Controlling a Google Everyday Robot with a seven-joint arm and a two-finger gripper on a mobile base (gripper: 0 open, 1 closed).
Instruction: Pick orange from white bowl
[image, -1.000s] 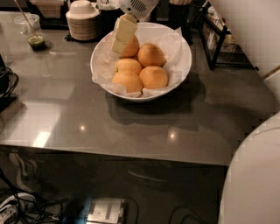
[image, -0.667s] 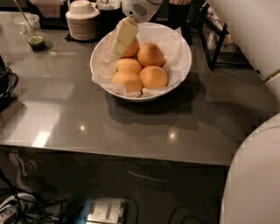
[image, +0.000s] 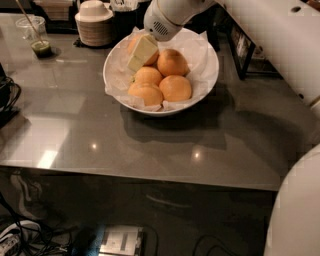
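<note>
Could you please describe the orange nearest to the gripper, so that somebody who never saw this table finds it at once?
On the grey table stands a wide white bowl lined with paper, holding five oranges. The gripper hangs over the bowl's back left part. The orange lies just behind it, at the back left, the only one partly hidden by the gripper.

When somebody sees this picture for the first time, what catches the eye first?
The white bowl, lined with paper and full of oranges, stands at the middle back of the grey table. The gripper reaches down from above into its back left part, right at the back-left orange.
</note>
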